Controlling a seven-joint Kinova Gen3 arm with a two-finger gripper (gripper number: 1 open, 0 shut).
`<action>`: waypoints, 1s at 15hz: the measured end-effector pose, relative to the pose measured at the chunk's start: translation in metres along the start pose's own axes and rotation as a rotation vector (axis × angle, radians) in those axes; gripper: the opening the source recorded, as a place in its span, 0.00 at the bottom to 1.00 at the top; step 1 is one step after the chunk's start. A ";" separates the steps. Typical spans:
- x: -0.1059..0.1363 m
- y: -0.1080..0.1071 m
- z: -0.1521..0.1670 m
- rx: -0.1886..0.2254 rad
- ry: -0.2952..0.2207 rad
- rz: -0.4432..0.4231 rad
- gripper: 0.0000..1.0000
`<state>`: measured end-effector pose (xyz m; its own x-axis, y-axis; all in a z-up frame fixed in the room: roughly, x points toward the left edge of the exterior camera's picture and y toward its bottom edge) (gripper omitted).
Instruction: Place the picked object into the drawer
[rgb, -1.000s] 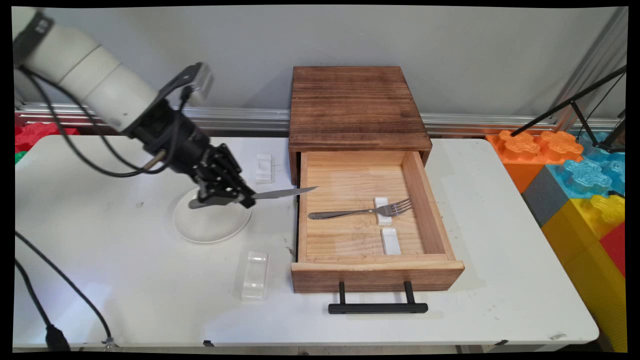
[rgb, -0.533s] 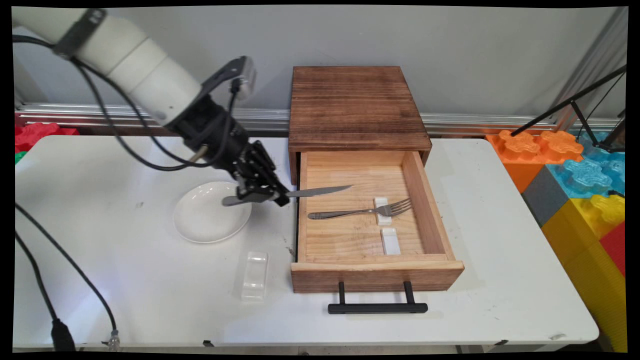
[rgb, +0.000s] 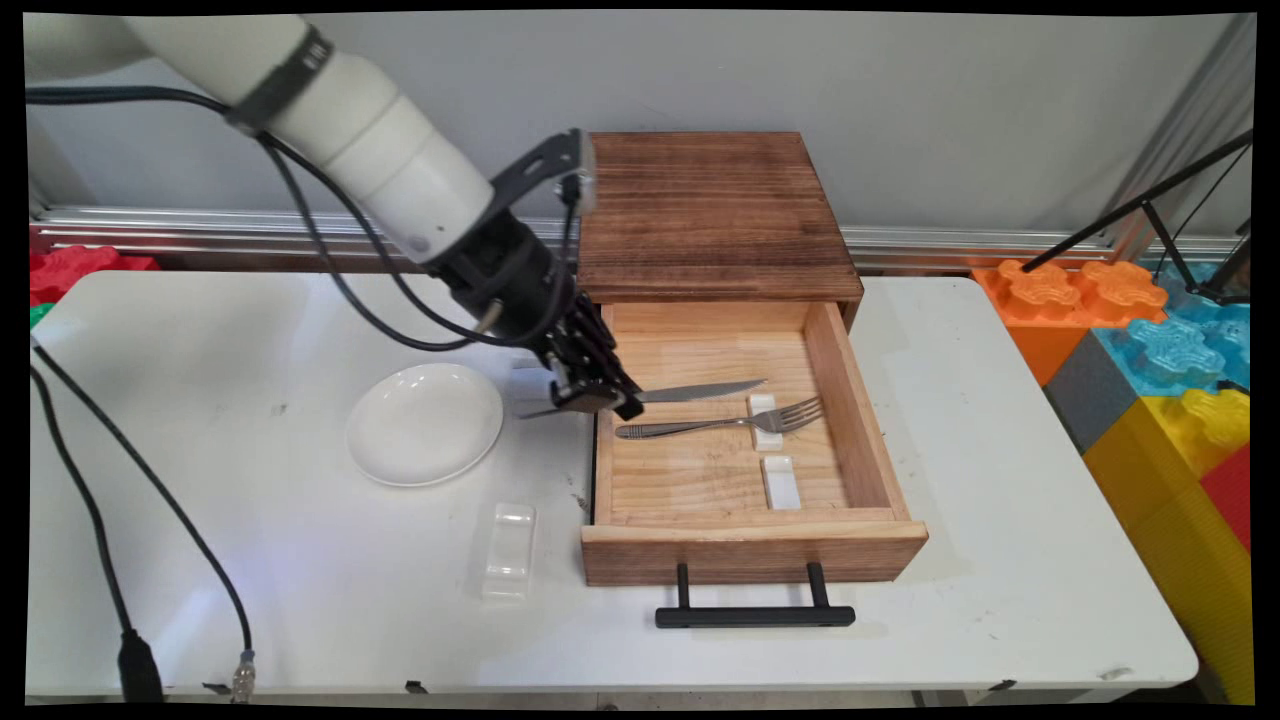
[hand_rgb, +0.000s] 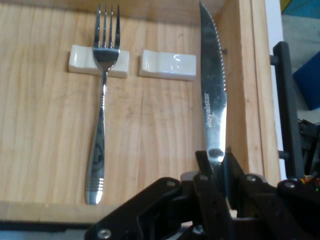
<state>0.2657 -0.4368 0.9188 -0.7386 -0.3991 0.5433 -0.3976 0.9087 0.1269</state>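
My gripper (rgb: 598, 392) (hand_rgb: 218, 167) is shut on a steel table knife (rgb: 690, 391) (hand_rgb: 212, 95), gripping it near the handle. The serrated blade points right, held level above the left part of the open wooden drawer (rgb: 850, 400) (hand_rgb: 150, 135). Inside the drawer a fork (rgb: 715, 425) (hand_rgb: 102, 105) lies with its tines on a small white rest (rgb: 767, 422) (hand_rgb: 80, 59). A second white rest (rgb: 781, 482) (hand_rgb: 167, 65) lies bare beside it. The knife's handle end sticks out left of the gripper, over the table.
A white plate (rgb: 424, 423) sits on the table left of the drawer. A clear plastic rest (rgb: 510, 550) lies nearer the front. The dark wooden cabinet (rgb: 710, 210) stands behind the drawer. The drawer's black handle (rgb: 755, 612) juts forward. Colourful foam blocks (rgb: 1160, 350) stand at the right.
The arm has carried the knife to the right, from above the plate to over the drawer's left side. The plate is now uncovered.
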 end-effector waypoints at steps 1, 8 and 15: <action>0.004 -0.001 0.007 -0.001 0.001 0.001 0.00; 0.023 -0.008 0.046 0.009 0.016 0.036 0.00; 0.029 -0.012 0.082 0.022 0.026 0.069 0.00</action>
<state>0.2045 -0.4690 0.8652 -0.7504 -0.3315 0.5719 -0.3579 0.9311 0.0702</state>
